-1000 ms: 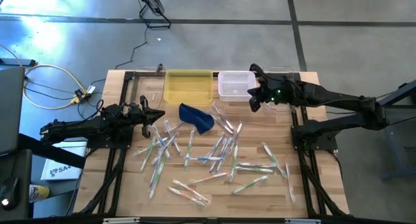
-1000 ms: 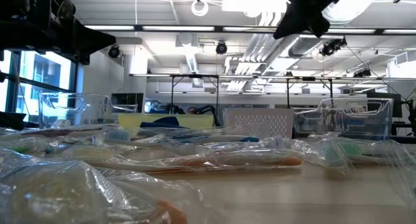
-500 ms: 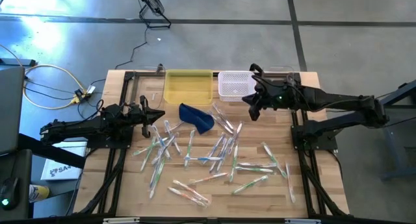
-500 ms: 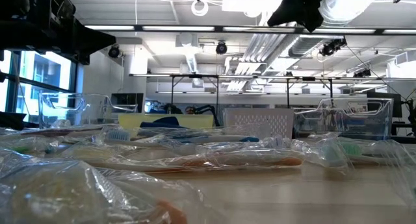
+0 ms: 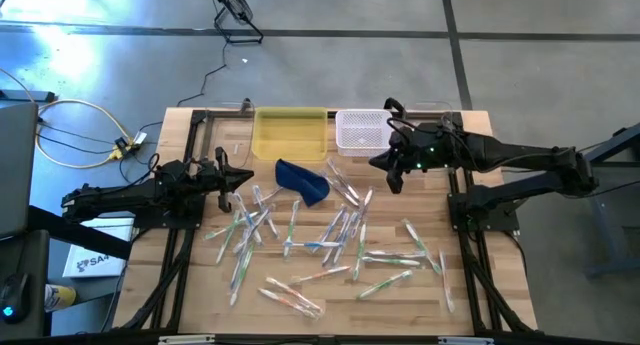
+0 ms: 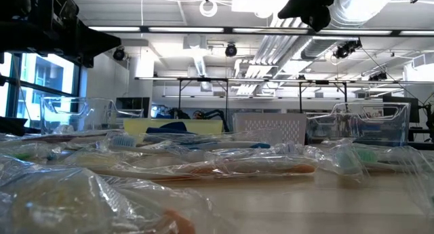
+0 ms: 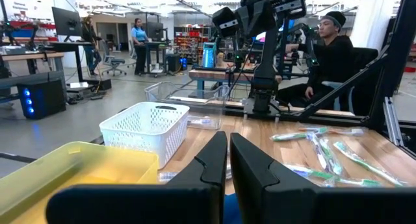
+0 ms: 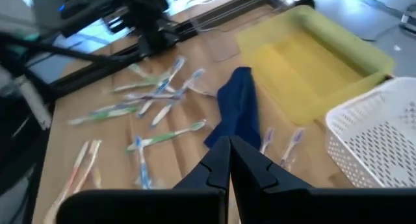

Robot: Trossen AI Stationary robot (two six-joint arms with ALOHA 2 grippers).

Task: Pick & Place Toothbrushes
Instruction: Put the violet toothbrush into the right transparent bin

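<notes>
From above, the right gripper [image 5: 388,169] hangs with jaws pressed together and empty just beside the white basket [image 5: 362,131], the toothbrushes [image 5: 330,235] scattered well below and apart from it. At table height, wrapped brushes crowd the foreground; crinkled film could slip from a pinch. The left gripper [image 7: 227,160] shows jaws nearly touching, holding nothing, the yellow tray [image 7: 58,172] off to the left. The right wrist view puts the blue pouch [image 8: 239,113] ahead of closed jaws; descending unopened would only shove brushes aside or snag the pouch.

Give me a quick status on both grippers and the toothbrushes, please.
Right gripper shut, empty, above the table beside the white basket. Left gripper shut, empty, waiting at the left. Toothbrushes scattered on the table; blue pouch among them.
</notes>
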